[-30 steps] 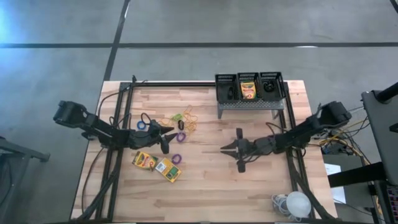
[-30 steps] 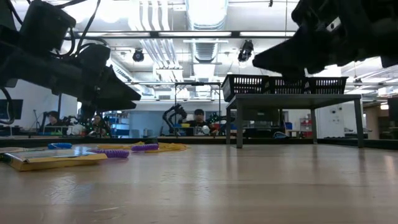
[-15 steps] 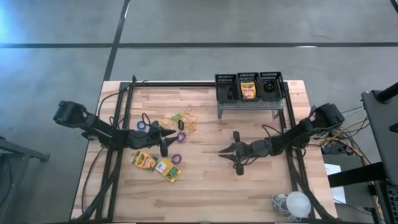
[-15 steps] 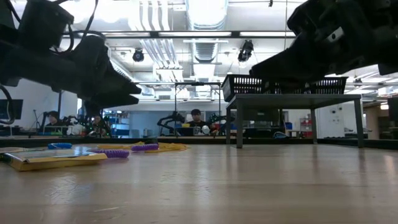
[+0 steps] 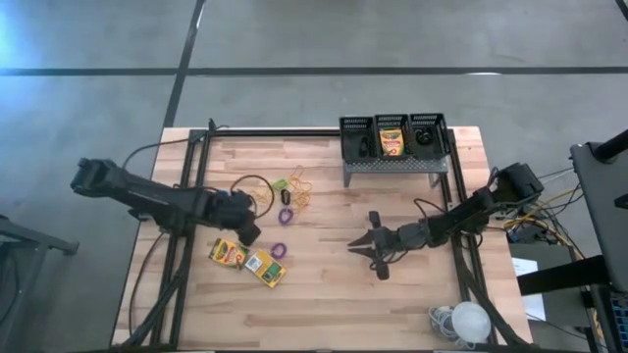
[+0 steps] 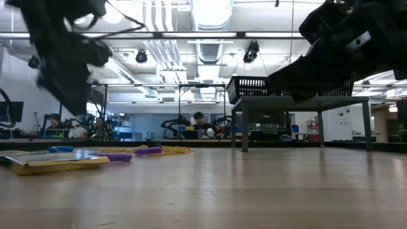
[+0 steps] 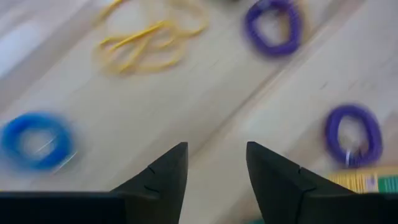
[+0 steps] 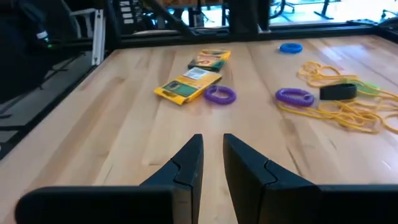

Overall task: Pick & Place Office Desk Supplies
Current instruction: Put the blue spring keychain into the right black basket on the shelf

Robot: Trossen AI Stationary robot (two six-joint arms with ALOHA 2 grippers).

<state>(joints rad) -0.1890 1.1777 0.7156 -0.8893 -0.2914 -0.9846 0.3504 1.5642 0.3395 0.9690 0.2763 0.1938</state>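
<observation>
With my left pincer (image 7: 211,165) spread and empty above bare tabletop (image 7: 205,106) between the blue ring (image 7: 34,140) and a purple ring (image 7: 353,135), I judge the approach step under way; next, centre over one ring and descend.

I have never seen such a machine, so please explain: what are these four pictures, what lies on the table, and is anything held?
It is a robot with two dark arms at a wooden table. One picture looks straight down, one looks level across the tabletop, and two come from cameras on the wrists.

The left pincer is open above the table near a blue ring, purple rings and yellow rubber bands. The right pincer hovers mid-table, its fingers a little apart. Neither holds anything.

Two crayon boxes lie flat. Three black mesh bins sit on a grey stand; the middle one holds a crayon box.
</observation>
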